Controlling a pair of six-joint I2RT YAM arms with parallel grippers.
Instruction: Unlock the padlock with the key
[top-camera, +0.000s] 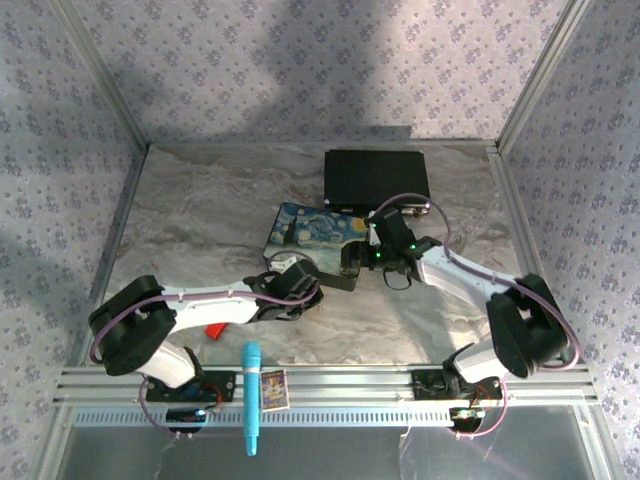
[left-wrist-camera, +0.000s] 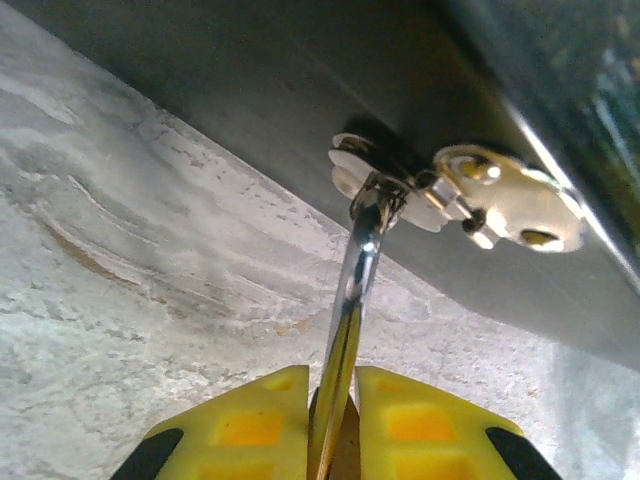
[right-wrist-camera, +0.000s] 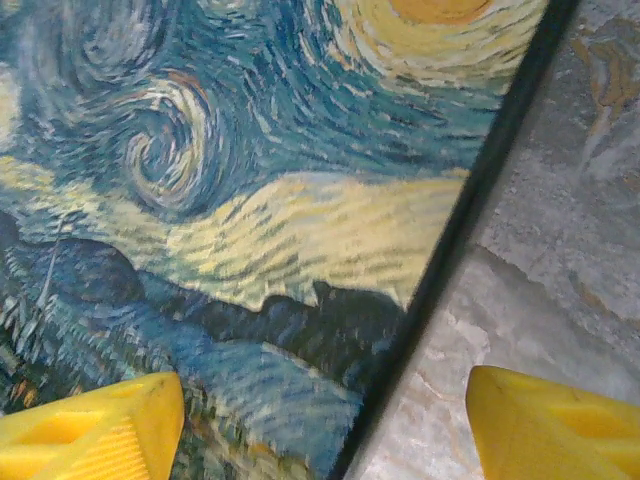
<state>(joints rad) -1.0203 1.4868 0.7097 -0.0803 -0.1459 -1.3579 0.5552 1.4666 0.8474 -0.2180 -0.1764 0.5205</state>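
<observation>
Box (top-camera: 300, 228) sits mid-table in the top view, toward the far edge. The left gripper (top-camera: 313, 294) meets its near side and the right gripper (top-camera: 362, 258) hangs over its right end. The left wrist view adds what the top view hides: fingers (left-wrist-camera: 430, 430) clamped on the padlock (left-wrist-camera: 350, 290), its shackle running up through the hasp (left-wrist-camera: 500, 200). In the right wrist view the fingers (right-wrist-camera: 90, 420) are spread wide and hold nothing. Risks: a sideways pull could drag the box, or the thin shackle could slip from the pads. Neither gripper holds a key.
</observation>
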